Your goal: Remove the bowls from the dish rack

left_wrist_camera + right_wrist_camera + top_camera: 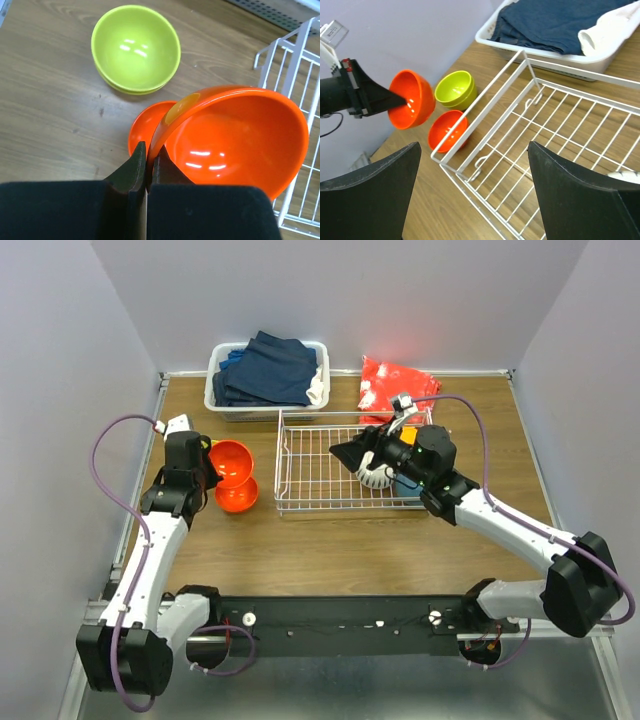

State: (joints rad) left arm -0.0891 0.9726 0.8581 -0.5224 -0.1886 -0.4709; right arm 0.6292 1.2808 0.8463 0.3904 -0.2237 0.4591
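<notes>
Left tool [149, 151] is clenched on the rim of a red-orange bowl [240, 145]. You hold that bowl tilted on edge, clear of the counter [50, 115] and just left of the rack [330, 475]. Right tool [474, 147] is released, fingers spread wide. It hovers over the right part of the rack and grasps nothing.

Findings, by item:

- Counter: wood-grain, carrying everything listed below.
- Rack: white wire, low-walled, at the centre of the counter.
- Tub [240, 412]: white plastic, behind the rack's left end, filled with dark blue clothes [268, 370].
- Red bag [395, 388]: at the back, right of the tub.
- Bowls out of the rack: a second red-orange bowl [142, 125] sits upright on the counter, partly under the held one. Two lime bowls [135, 47] are stacked near it, also left of the rack.
- Bowls in the rack: a striped bowl [377, 478] lies at the right end, under your right arm. A teal bowl [405, 484] is beside it, mostly hidden by the arm.
</notes>
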